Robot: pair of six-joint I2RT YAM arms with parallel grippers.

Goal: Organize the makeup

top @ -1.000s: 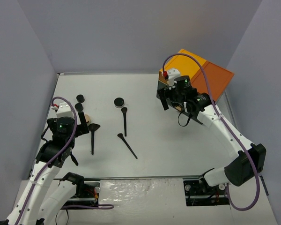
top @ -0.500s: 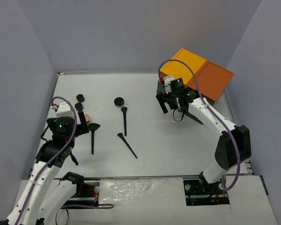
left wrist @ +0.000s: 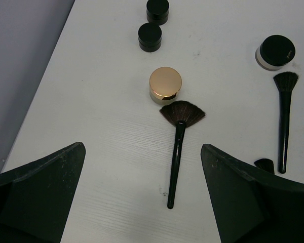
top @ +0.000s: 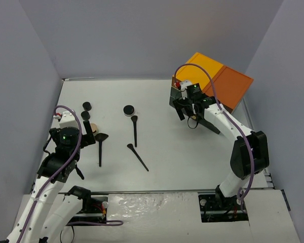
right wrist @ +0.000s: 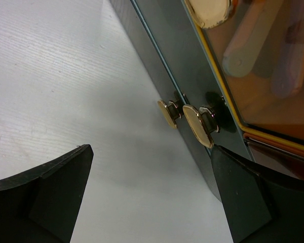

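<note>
The makeup lies on the left half of the white table. In the left wrist view I see two small black jars (left wrist: 150,36), a tan round compact (left wrist: 165,85), a black fan brush (left wrist: 178,142), a larger black jar (left wrist: 276,50) and a second black brush (left wrist: 282,121). My left gripper (left wrist: 142,195) is open and empty, hovering well above the table. A third brush (top: 138,157) lies mid-table. My right gripper (right wrist: 152,197) is open and empty at the dark drawer box front, its right finger close under the gold knobs (right wrist: 197,125).
The orange-topped drawer box (top: 215,81) stands at the back right, with pale items showing through its orange lid (right wrist: 263,55). Grey walls close in the table on the left, back and right.
My right gripper has moved down and in against the front of the drawer box. The left arm has barely shifted.
</note>
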